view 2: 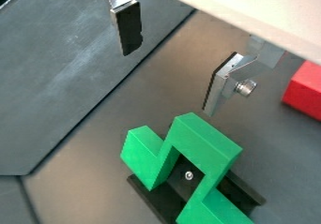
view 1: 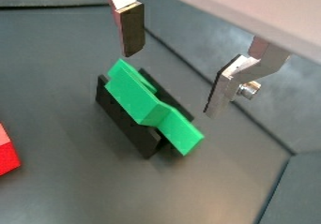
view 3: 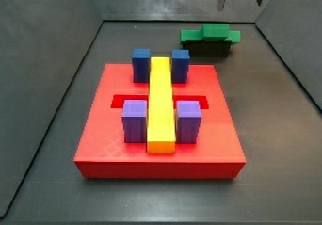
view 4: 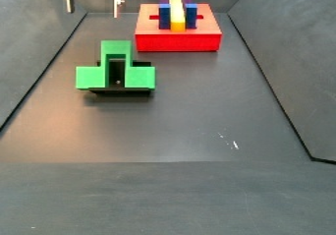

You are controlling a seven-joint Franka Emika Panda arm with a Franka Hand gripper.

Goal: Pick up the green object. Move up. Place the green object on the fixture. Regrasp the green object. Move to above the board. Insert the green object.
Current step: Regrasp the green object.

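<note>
- Light is even and soft, coming from above; shadows are weak.
- In a wrist view the gripper (view 1: 189, 64), open, looks slightly blurred.
- The dark floor (view 4: 197, 111) shows a faint sheen.

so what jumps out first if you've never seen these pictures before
The bright green object stands out first, resting on the dark fixture on the grey floor. Next comes the red board with its long yellow bar between blue and purple blocks. The gripper hangs open and empty above the green object.
</note>
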